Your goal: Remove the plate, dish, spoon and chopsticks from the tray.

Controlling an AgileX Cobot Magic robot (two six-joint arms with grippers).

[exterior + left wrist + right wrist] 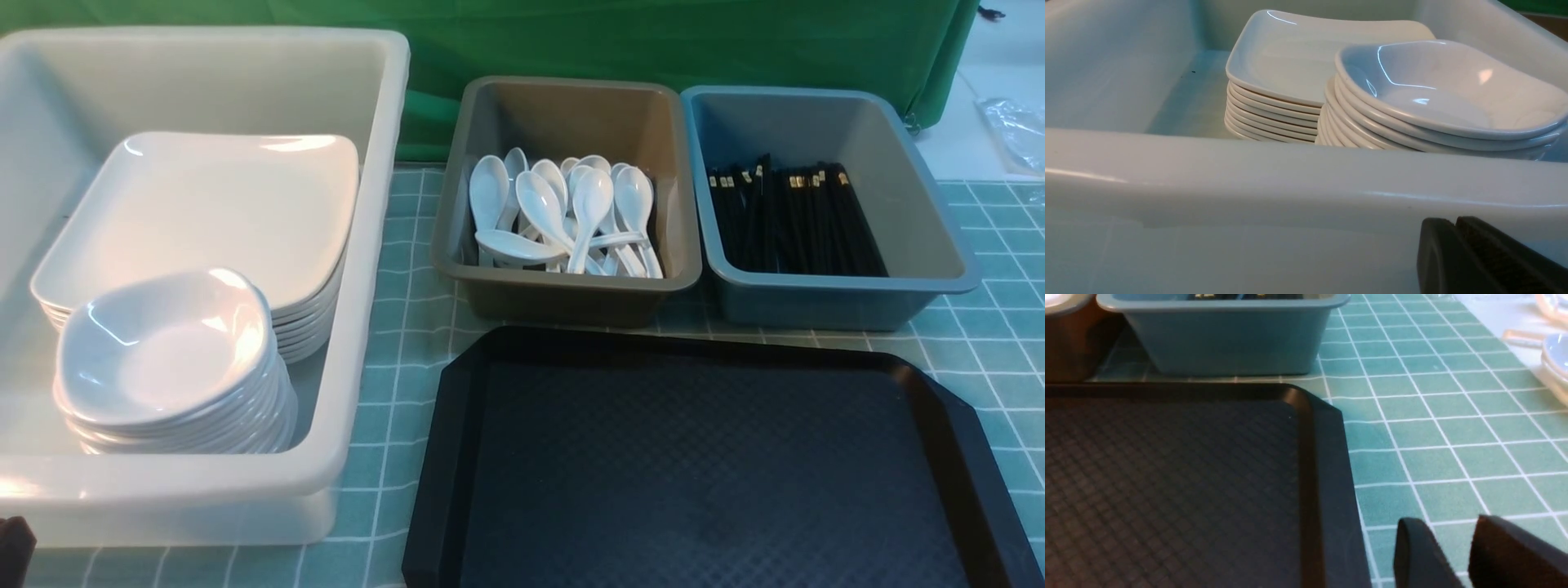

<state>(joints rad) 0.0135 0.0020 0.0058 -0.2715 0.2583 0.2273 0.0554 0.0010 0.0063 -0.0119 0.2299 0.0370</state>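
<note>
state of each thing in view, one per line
tray: bare
white tub: holds stacked plates and dishes
brown tub: holds spoons
blue-grey tub: holds chopsticks
left end effector: shut, holding nothing
right end effector: open, holding nothing

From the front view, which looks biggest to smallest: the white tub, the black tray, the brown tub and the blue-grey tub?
1. White tub and black tray: both look largest, but both run off the picture and sit nearest the camera, so I won't rank them.
2. Brown tub and blue-grey tub: clearly smaller, and about alike.
</note>
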